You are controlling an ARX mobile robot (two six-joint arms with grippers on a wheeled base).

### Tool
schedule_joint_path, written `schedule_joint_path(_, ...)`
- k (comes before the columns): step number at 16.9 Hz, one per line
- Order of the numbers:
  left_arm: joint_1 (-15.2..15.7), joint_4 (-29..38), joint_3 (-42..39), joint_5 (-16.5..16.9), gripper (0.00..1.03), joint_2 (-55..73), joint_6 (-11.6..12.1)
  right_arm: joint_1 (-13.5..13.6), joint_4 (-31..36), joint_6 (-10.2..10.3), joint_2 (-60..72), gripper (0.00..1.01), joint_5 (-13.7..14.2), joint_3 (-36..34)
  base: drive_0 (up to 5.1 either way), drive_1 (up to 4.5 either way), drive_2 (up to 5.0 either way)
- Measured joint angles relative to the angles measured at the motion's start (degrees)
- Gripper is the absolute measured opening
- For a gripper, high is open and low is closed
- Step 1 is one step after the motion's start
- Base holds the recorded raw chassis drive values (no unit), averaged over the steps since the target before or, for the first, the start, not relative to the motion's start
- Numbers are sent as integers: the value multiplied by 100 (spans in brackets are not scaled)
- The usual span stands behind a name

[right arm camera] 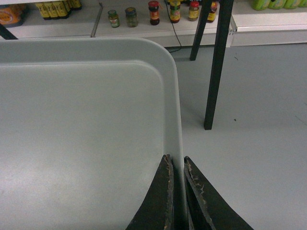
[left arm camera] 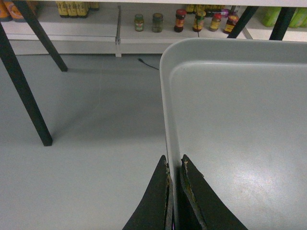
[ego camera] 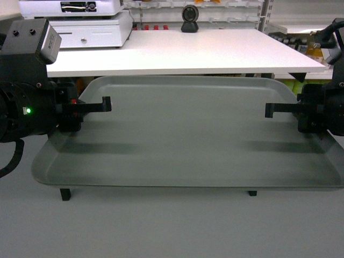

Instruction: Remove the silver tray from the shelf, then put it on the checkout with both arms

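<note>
The fingers of the left gripper (left arm camera: 173,191) are clamped on the left short rim of the silver tray (ego camera: 183,134), one finger on each face of the upturned lip; the fingers of the right gripper (right arm camera: 176,191) pinch the right short rim the same way. The tray hangs level in the air between both arms, its long axis running from 9 o'clock to 3 o'clock in the head view, with grey floor showing beneath it in both wrist views. It is off the shelf and not yet on the checkout.

The checkout tabletop (ego camera: 177,51) lies at 12 o'clock from the tray, and its front edge appears just beyond the tray's far rim, with no overlap. My judgement is that the coming move calls for a lift, then travel toward 12 o'clock. Neither arm is nearer, so they must advance together. The black scanner (ego camera: 190,19) stands at the tabletop's far edge.
</note>
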Motion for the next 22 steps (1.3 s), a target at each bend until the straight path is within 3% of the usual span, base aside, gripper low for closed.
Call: schedule_joint_path(22, -4, -13, 0, 2, 4, 0, 0, -2, -17, 0, 0, 3, -4, 0, 7, 413, -399)
